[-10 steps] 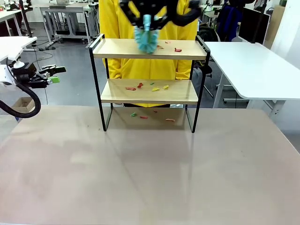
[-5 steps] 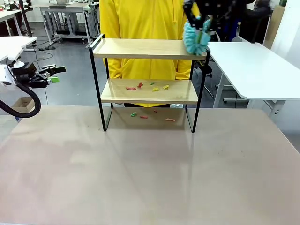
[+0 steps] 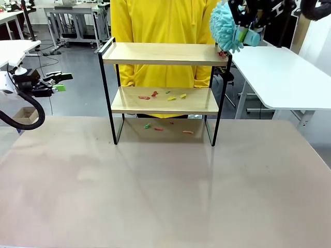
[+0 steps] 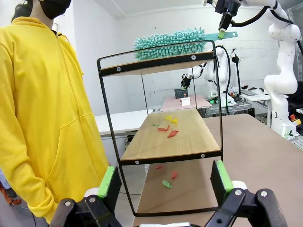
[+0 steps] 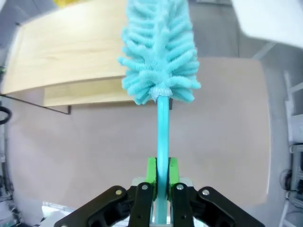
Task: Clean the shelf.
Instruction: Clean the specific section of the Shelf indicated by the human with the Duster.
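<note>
At the shelf's (image 3: pixel 160 53) top right corner, the right gripper (image 5: pixel 160 182) is clamped on the handle of a duster (image 3: pixel 225 26). The fluffy head is raised just above the side rail (image 3: pixel 223 45). The shelf stands on the table (image 3: pixel 165 196) with a person (image 3: pixel 160 20) behind it. The left gripper (image 4: pixel 165 182) waits well off the shelf's left side, jaws spread and holding nothing.

The top board (image 5: pixel 71 52) looks nearly done. One red scrap (image 3: pixel 222 53) sits at its right end, tight against the rail, and that rail will likely block a plain sideways sweep. To finish well, bring the head down behind the scrap and draw it off the shelf's open front edge, with the fibres pressed lightly on the wood.

Scraps (image 3: pixel 163 95) lie on the lower board (image 4: pixel 175 137), and more lie on the table under the shelf. For that board, level the duster and enter from the shelf's front, keeping the handle below the top board. Sweep gently, since this light shelf could slide or tip if the frame is knocked. Keep the wrist clear of the person behind the shelf.
</note>
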### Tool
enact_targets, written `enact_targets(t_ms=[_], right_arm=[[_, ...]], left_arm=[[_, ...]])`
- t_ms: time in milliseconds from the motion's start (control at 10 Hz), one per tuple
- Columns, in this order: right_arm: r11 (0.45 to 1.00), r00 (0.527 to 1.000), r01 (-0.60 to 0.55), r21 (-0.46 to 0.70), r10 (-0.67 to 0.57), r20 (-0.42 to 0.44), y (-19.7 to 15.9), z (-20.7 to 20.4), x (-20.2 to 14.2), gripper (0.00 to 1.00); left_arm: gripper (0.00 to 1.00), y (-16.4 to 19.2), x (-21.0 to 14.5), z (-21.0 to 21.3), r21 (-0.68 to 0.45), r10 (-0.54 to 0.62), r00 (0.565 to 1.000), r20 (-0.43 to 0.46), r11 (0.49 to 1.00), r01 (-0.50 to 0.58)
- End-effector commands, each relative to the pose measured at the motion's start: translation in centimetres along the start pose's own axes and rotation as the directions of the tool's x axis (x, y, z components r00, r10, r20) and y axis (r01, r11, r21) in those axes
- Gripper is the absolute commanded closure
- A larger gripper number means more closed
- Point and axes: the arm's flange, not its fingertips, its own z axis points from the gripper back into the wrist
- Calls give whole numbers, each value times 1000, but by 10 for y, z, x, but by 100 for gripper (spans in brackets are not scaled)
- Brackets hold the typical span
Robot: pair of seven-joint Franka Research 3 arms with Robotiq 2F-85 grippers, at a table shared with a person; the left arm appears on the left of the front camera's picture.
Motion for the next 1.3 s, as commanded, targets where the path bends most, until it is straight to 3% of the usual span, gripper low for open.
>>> enact_targets(t_ms=[0,200,500,700,900,1200], right_arm=[[998,998,41,-42,-43,-45,-4,-12,7,87],[1000,1000,7,-16,-7,-17,-1,-7,1,87],[980,986,-149,132,138,88,-1,26,-8,87],[918,951,-300,258,308,12,3,28,-18,87],[798,852,-457,393,520,-67,1,27,-32,87],[619,658,-611,493,743,-118,-37,20,-62,87]], left_arm=[[0,-1,2,0,-8,-3,1000,5,1000,3],[0,-1,2,0,-8,-3,1000,5,1000,3],[0,-1,2,0,-8,-3,1000,5,1000,3],[0,-1,2,0,-8,-3,1000,5,1000,3],[0,-1,2,0,-8,-3,1000,5,1000,3],[0,-1,2,0,-8,-3,1000,5,1000,3]])
